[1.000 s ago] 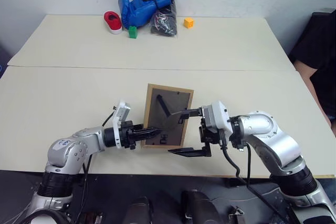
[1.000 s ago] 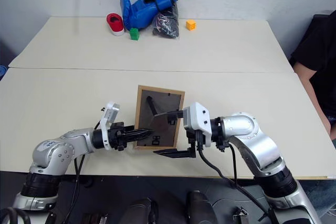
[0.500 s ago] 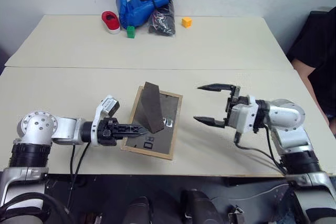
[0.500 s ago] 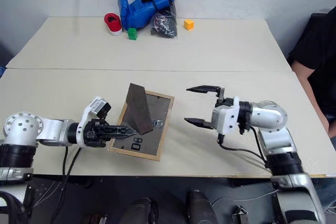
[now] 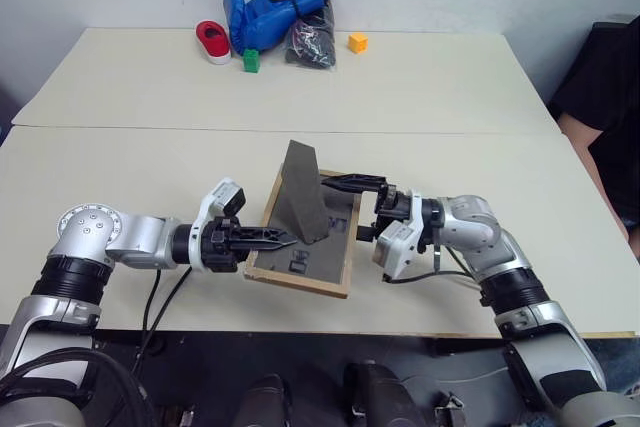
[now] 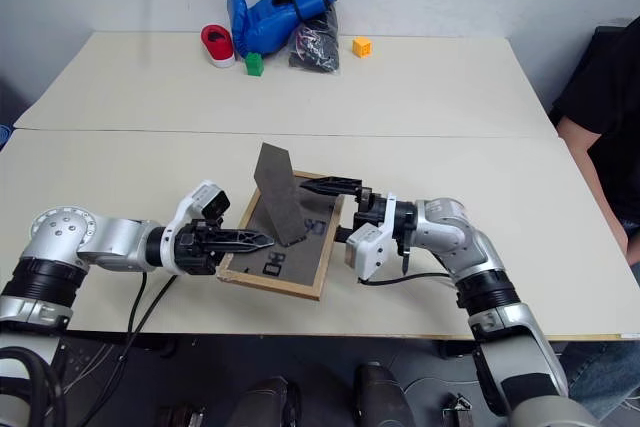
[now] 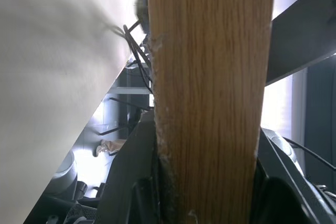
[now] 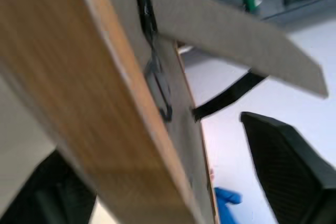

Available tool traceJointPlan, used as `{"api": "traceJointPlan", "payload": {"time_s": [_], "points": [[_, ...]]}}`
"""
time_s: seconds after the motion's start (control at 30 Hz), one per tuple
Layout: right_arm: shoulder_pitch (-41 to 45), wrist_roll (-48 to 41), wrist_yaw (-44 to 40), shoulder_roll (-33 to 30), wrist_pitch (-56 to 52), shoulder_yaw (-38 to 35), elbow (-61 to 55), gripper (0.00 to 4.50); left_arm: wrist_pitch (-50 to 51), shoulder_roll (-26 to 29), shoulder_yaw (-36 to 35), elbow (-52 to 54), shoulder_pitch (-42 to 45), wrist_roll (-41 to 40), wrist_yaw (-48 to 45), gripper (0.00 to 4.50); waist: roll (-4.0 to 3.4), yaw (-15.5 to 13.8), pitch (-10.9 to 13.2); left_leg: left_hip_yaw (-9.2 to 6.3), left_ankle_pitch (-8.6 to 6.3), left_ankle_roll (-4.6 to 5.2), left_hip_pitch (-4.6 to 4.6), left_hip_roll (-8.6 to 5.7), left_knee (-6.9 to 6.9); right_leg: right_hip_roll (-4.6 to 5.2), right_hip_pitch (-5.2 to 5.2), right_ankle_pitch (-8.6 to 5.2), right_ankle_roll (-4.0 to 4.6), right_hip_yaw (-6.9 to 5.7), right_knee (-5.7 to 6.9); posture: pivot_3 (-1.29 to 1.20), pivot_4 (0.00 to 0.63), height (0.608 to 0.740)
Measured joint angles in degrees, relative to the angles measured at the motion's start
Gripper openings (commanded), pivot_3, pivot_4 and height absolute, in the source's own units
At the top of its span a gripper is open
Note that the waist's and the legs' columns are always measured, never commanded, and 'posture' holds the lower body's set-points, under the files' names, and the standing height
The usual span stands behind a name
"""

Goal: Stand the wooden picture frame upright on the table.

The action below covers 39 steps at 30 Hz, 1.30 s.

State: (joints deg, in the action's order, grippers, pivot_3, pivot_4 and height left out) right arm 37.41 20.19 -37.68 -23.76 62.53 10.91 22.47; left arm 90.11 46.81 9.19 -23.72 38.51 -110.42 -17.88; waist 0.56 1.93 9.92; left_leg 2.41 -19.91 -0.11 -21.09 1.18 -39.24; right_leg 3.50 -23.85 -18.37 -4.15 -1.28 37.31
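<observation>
We hold the frame (image 5: 305, 244) tipped up off the table (image 5: 130, 177), back up, stand out. Left gripper (image 5: 262, 241) pinches its left edge; right gripper (image 5: 345, 209) is open round the right edge.

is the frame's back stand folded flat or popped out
Popped out: the dark stand juts up from the backing of the wooden picture frame, which is tilted, back-side up, not yet upright.

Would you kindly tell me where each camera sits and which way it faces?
Head views: forward and down over the table; both arms show, holding the picture frame.
Left wrist view: along the left gripper, at the frame's wooden edge.
Right wrist view: along the right gripper, at the frame's back and stand.
All share the frame.
</observation>
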Motion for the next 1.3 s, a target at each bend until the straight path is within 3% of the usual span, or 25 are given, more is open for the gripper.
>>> {"api": "traceJointPlan", "payload": {"time_s": [0.13,0.27,0.33,0.43,0.53,0.6,0.77,0.8,0.97,1.13,1.3], "points": [[-0.6,4.4,5.1,-0.6,0.9,0.0,-0.1,1.68,0.8,-0.8,0.0,-2.3,0.9,-0.1,-0.4,1.27,0.0,0.0,0.0,0.0,0.01,0.02,0.0,-0.04,-0.01,0.0,0.0,0.0,0.0,0.01,0.02,0.0,0.15,0.74],[-0.4,6.9,8.3,-2.2,0.9,-0.1,0.2,1.65,-2.7,-3.7,-3.9,1.4,-1.7,-0.8,4.9,1.27,-0.01,0.0,0.0,0.0,0.02,0.03,0.0,-0.05,-0.04,0.05,-0.01,0.0,0.0,0.04,0.06,0.0,0.15,0.74],[0.2,7.6,8.7,-3.4,0.5,-0.1,0.3,1.65,-8.9,-6.1,-7.5,9.0,-6.9,-2.4,11.6,2.01,0.02,0.0,0.0,-0.03,0.02,0.03,-0.02,0.0,-0.04,0.06,-0.03,0.0,0.0,0.04,0.03,0.0,0.15,0.74],[-0.2,5.6,9.1,-3.0,-0.5,0.8,0.8,1.35,-15.7,-4.6,-12.5,16.2,-9.7,-2.5,17.0,2.91,0.11,0.5,0.1,-0.06,0.11,-0.14,0.02,0.06,0.01,0.0,-0.04,-0.01,0.02,0.03,0.04,0.0,0.15,0.74],[-0.2,3.5,9.8,-3.7,-0.7,1.6,0.6,1.31,-16.6,0.8,-19.3,22.3,-14.5,1.8,12.5,3.84,0.07,1.3,0.1,-0.06,0.14,-0.19,0.03,0.06,0.1,-0.04,-0.06,-0.05,0.09,0.03,0.12,0.0,0.15,0.74],[-0.2,2.1,10.0,-4.9,-1.3,1.5,0.6,1.31,-19.4,4.6,-23.3,24.0,-17.1,9.1,6.7,4.4,0.07,1.2,0.1,-0.07,0.15,-0.21,0.04,0.05,0.11,-0.06,-0.04,-0.07,0.12,0.0,0.1,0.0,0.15,0.74],[-0.4,-3.1,8.3,-5.4,-3.7,2.4,0.1,1.31,-28.2,9.0,-26.6,26.7,-22.0,26.7,-11.0,4.44,0.07,0.6,0.1,-0.07,0.15,-0.19,-0.01,0.02,0.1,-0.04,-0.05,-0.08,0.13,0.02,0.07,0.0,0.15,0.74],[-3.4,-21.3,0.2,-4.5,-17.7,2.5,-3.4,1.31,-41.3,11.4,-26.8,26.9,-27.7,40.8,-21.9,4.44,0.05,0.7,0.2,-0.06,0.15,-0.19,0.0,0.04,0.18,-0.07,-0.03,-0.08,0.14,-0.01,0.03,0.0,0.15,0.74],[-3.2,-48.7,-12.0,-4.9,-55.7,-0.6,-8.5,1.31,-54.8,8.1,-26.2,28.3,-30.7,54.2,-32.7,4.44,-0.01,-0.1,0.2,-0.08,0.1,-0.06,-0.02,0.07,0.16,0.01,-0.03,-0.08,0.14,-0.02,0.04,0.0,0.15,0.74],[2.3,-54.8,-17.1,-5.6,-77.2,-2.0,-6.2,1.31,-64.9,3.5,-23.7,32.1,-33.8,63.1,-40.0,4.44,-0.03,-0.2,0.2,-0.08,0.07,-0.02,-0.15,0.06,0.22,0.04,-0.16,-0.07,0.14,-0.01,-0.02,0.0,0.15,0.74],[4.9,-53.9,-20.7,-3.1,-83.8,-2.9,2.6,1.31,-71.0,1.4,-23.7,32.4,-33.8,68.1,-43.0,4.44,-0.03,-0.2,0.2,-0.07,0.06,0.0,-0.15,0.06,0.26,0.04,-0.16,-0.07,0.14,-0.01,-0.23,0.0,0.15,0.74]]}}
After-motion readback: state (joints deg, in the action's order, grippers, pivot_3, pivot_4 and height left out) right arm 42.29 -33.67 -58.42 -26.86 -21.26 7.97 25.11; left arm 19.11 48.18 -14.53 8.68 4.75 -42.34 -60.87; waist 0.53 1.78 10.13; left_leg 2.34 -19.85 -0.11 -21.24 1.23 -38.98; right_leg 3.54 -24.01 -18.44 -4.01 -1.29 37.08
